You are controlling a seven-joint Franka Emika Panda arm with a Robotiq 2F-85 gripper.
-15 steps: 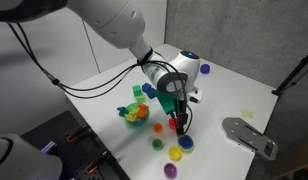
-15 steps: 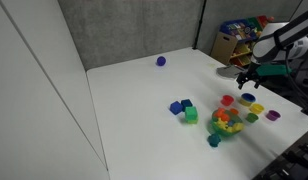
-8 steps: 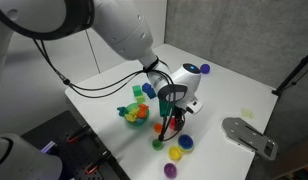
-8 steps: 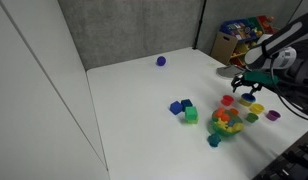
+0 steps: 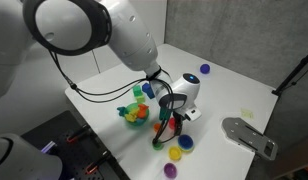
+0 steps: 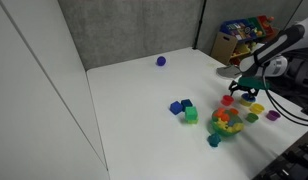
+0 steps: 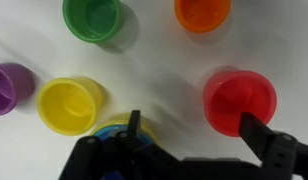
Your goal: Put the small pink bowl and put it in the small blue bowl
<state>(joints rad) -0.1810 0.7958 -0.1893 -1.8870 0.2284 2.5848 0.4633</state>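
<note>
The small pink bowl looks red-pink and sits upright on the white table; it also shows in an exterior view. My gripper is open, low over the table. The pink bowl lies just in front of the jaws, near the right finger, not held. In both exterior views the gripper hangs over the cluster of small bowls. The small blue bowl sits right under the gripper among the other bowls.
Green, orange, purple and yellow bowls surround the gripper. A colourful toy pile and blue and green blocks lie nearby. A grey mount sits at the table edge.
The arm has come down and shifted toward the bowl cluster, bringing the open gripper close to the table by the pink bowl. The bowls have not moved.
</note>
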